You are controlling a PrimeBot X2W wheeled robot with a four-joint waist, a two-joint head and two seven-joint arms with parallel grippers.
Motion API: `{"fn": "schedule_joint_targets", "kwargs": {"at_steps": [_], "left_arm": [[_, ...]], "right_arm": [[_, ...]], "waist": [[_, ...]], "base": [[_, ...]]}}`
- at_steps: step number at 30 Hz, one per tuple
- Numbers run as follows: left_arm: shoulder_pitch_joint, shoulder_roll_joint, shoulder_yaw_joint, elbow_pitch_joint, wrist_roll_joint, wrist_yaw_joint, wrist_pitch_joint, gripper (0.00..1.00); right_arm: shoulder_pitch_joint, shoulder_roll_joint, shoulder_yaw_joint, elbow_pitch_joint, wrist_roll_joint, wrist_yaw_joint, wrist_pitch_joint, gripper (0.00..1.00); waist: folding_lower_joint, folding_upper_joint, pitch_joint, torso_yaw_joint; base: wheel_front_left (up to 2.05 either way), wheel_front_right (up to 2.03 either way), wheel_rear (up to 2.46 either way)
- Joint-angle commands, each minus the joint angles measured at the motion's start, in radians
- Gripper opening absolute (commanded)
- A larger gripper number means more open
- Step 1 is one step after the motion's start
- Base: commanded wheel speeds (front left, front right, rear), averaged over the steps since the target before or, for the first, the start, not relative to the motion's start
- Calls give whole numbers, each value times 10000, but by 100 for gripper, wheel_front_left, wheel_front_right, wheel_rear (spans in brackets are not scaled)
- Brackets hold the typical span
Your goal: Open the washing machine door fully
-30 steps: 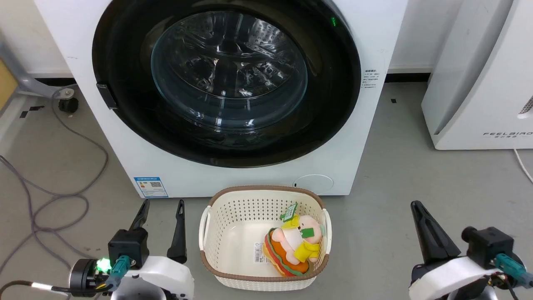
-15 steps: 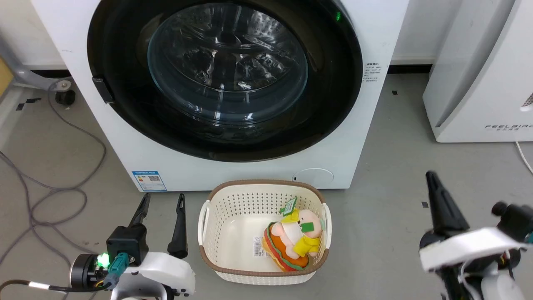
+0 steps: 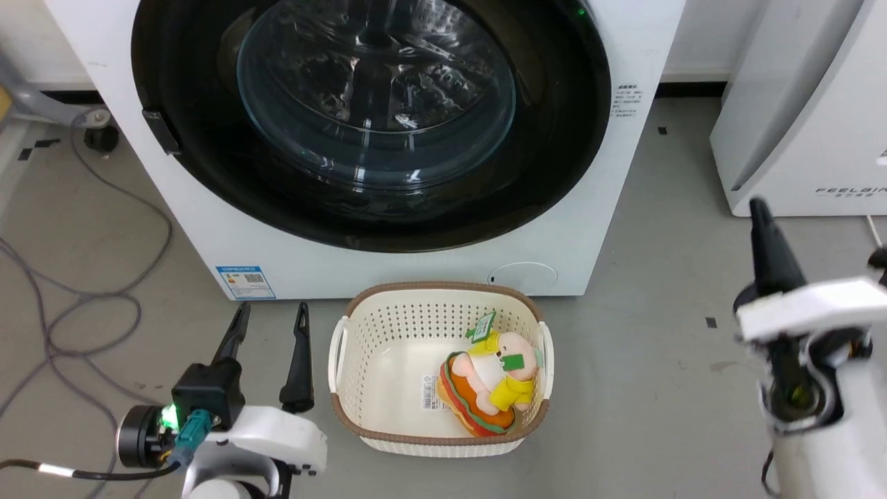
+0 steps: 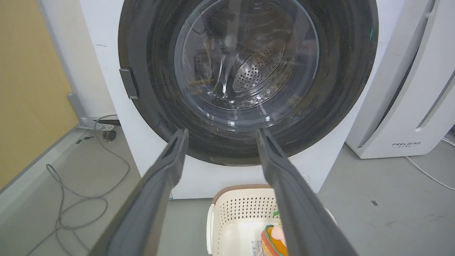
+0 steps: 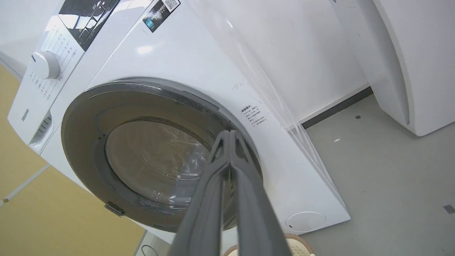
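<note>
Your left end effector [image 3: 272,308] hangs low over the floor [image 3: 658,291], just left of the basket [image 3: 344,360], its two fingers spread wide with nothing between them. Your right end effector [image 3: 760,208] is raised at the right, fingers pressed together and equally empty. Neither touches the washing machine door [image 3: 374,125], which stands slightly ajar, its right side out from the front of the washing machine [image 3: 416,274], so by the look of it only a little of the opening is done: you have yet to reach the door and swing it all the way out. A small dark tab [image 3: 161,132] on the door's left rim is probably its hinge, though I can't be sure. Mind the basket, with a plush toy [image 3: 488,388] in it, standing right below the door. A white appliance [image 3: 797,104] stands near the machine's right side and cables [image 3: 83,305] trail on the left.
</note>
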Motion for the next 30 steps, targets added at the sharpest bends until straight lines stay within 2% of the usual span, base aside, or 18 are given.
{"fn": "schedule_joint_targets", "kwargs": {"at_steps": [1,17,30], "left_arm": [[-264,10,-39,-9,-100,41,-105,100],[-800,13,-198,-200,-286,-4,-439,100],[-1212,15,-339,-309,-485,-23,-710,100]], "right_arm": [[-592,-163,-60,332,392,1,79,0],[-4843,-1078,357,3501,1586,-1,696,0],[-8112,-1321,1628,5825,1696,-3,2377,0]], "waist": [[-1,0,79,21],[-1,0,883,218],[-1,0,1502,445]], "base": [[0,0,0],[0,0,0],[0,0,0]]}}
